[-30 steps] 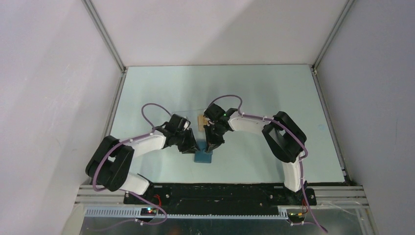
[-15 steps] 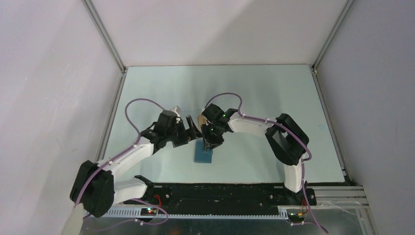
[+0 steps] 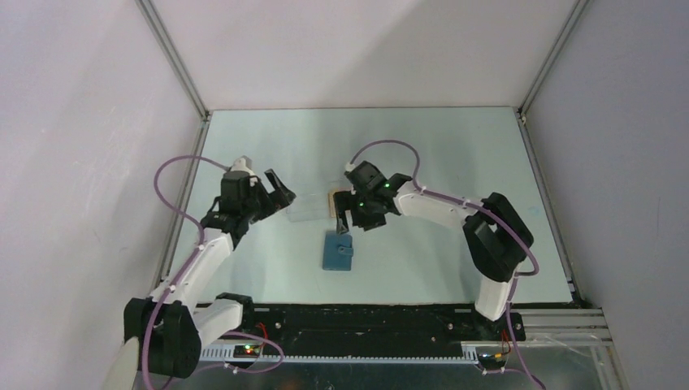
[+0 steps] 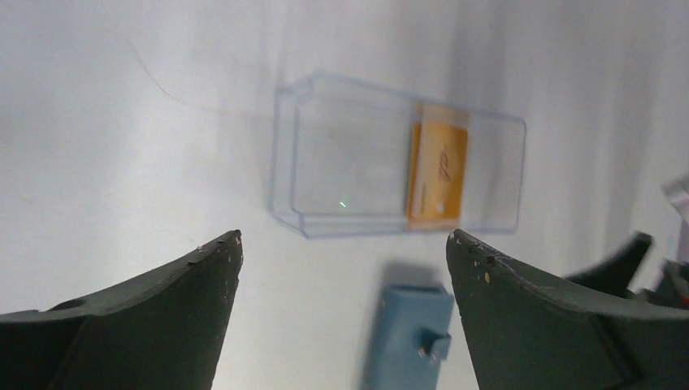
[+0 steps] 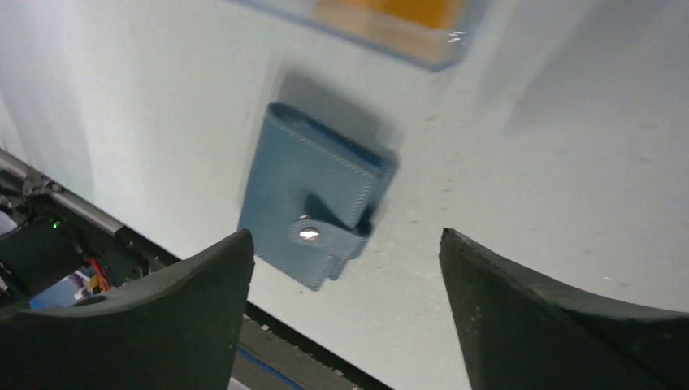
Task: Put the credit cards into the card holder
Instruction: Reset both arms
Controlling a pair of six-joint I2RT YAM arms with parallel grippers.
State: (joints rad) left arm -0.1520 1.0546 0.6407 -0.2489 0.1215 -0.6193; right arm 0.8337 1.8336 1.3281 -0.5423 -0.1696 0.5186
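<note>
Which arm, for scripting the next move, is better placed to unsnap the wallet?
Right: the right gripper hovers open beside the closed blue wallet; the left gripper is farther off, by the clear case.

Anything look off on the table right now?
Nothing spilled or damaged. The wallet lies folded shut, and the cards sit at one end of the clear case. Left hand and right hand are open, empty.

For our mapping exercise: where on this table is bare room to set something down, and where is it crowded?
Free: the table between clear case and back wall; also its right side beyond the right arm. Crowded: the middle, with clear case, credit card, card holder, left gripper and right gripper.
</note>
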